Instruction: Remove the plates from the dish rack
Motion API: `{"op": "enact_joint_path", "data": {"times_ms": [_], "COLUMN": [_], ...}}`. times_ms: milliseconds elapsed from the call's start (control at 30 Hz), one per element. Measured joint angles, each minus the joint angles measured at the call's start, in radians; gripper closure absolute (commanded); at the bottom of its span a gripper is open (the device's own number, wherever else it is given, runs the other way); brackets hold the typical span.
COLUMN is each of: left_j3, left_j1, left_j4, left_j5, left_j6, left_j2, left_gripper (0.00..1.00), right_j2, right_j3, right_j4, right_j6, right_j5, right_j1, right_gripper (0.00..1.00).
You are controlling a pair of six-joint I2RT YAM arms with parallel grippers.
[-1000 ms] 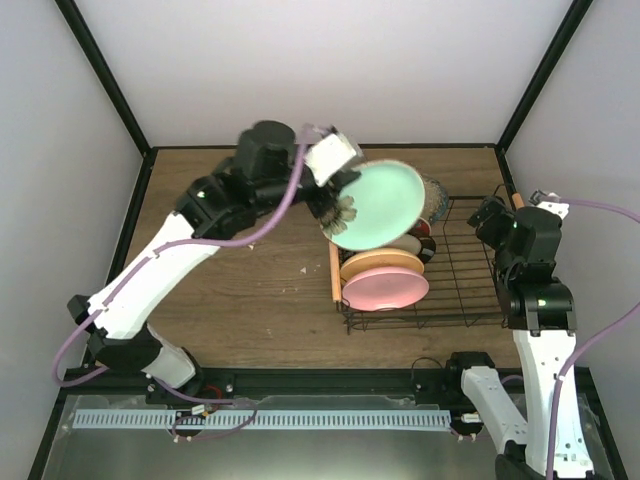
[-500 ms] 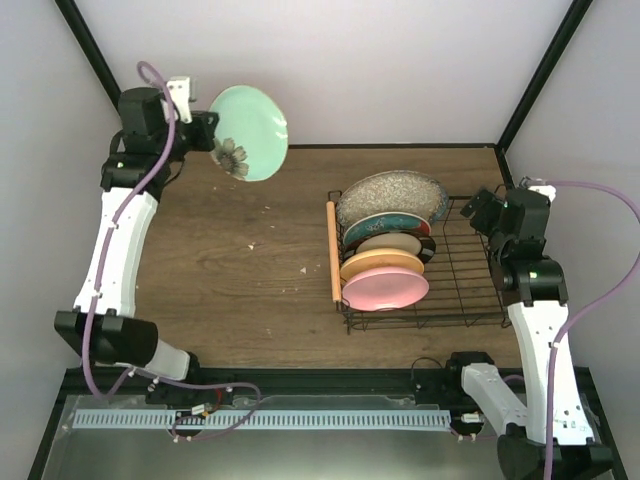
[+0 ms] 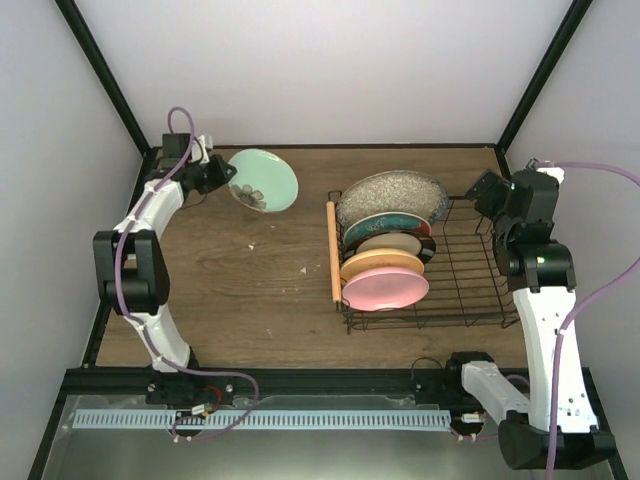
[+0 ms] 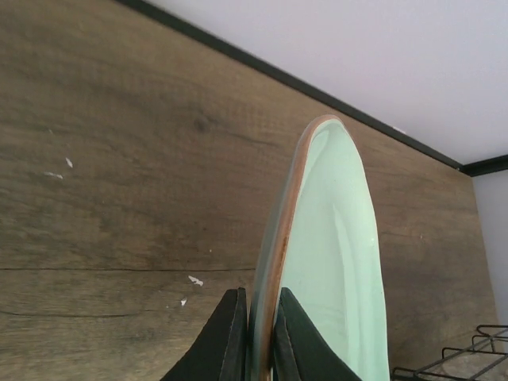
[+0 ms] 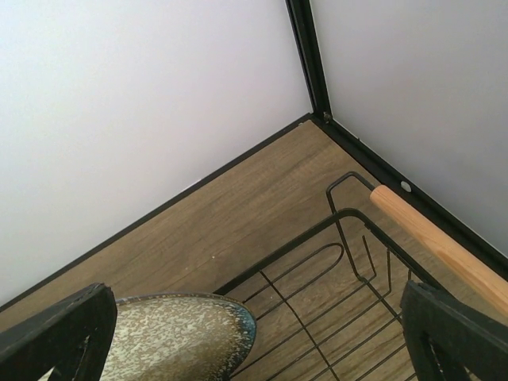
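**Dish rack** point(image 3: 468, 272): black wire, standing on the right half of the wooden counter point(image 3: 250, 290). One light wooden handle point(image 3: 334, 250) runs along its left side. A second handle point(image 5: 429, 238) on the opposite side shows in the right wrist view.

**Plates in the dish rack:** five, standing on edge in a row in its left half, from far end to near end:
- large grey speckled plate point(image 3: 392, 195)
- red-and-teal plate point(image 3: 385, 228)
- cream plate with dark rim point(image 3: 395, 245)
- orange-yellow plate point(image 3: 380, 264)
- pink plate point(image 3: 385, 288)

The right half of the dish rack shows bare wire.

**Pale green plate** point(image 3: 265, 180): out of the dish rack and well to its left, over the far left part of the counter. It is tilted, with its hollow face turned toward the dish rack and a dark flower mark near its lower edge. Whether that lower edge touches the counter is hard to tell from either view.

**Left hand** point(image 3: 222, 172): on the side of the pale green plate away from the dish rack. Its two dark fingers point(image 4: 230, 325) are pinched tight on the plate's brown-edged rim, one on each face.

**Right hand** point(image 3: 490, 195): above the far right corner of the dish rack. Its fingers point(image 5: 55, 337) are spread wide with nothing between them. The grey speckled plate lies just below and to one side in its own view.
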Motion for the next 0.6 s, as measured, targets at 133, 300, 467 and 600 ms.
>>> {"op": "enact_joint_path", "data": {"times_ms": [133, 300, 467, 600], "left_j3": [-0.019, -0.022, -0.022, -0.022], "left_j1": [0.0, 0.0, 0.0, 0.0], "left_j4": [0.058, 0.098, 0.099, 0.098], "left_j5": [0.027, 0.034, 0.034, 0.039], "left_j6": [-0.051, -0.084, -0.088, -0.09], "left_j2": [0.078, 0.152, 0.198, 0.233], "left_gripper": [0.96, 0.96, 0.96, 0.96], "right_j2": [0.018, 0.027, 0.031, 0.029], "right_j3": [0.037, 0.061, 0.062, 0.062], "right_j4": [-0.02, -0.037, -0.058, -0.073], "right_j6": [0.005, 0.02, 0.035, 0.05], "right_j5": [0.0, -0.003, -0.005, -0.005], "right_j1": [0.0, 0.0, 0.0, 0.0], "right_gripper": [0.0, 0.0, 0.0, 0.0]}}
